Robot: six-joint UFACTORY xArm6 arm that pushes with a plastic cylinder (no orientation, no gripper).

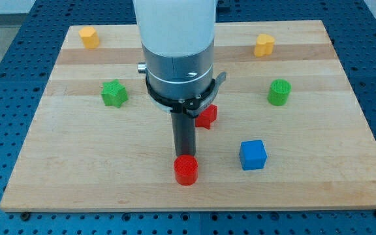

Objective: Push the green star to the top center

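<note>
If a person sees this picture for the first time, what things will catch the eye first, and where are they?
First comes the big white and grey arm at the view's top centre; its dark rod ends with my tip right above the red cylinder, apparently touching it. Next, the bright blue cube stands to the right, and the green star sits at the left of the wooden board.

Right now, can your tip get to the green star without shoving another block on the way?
Probably yes. My tip sits just above the red cylinder, near the view's bottom centre. The green star lies up and to the view's left, and no block sits on the board between them.
</note>
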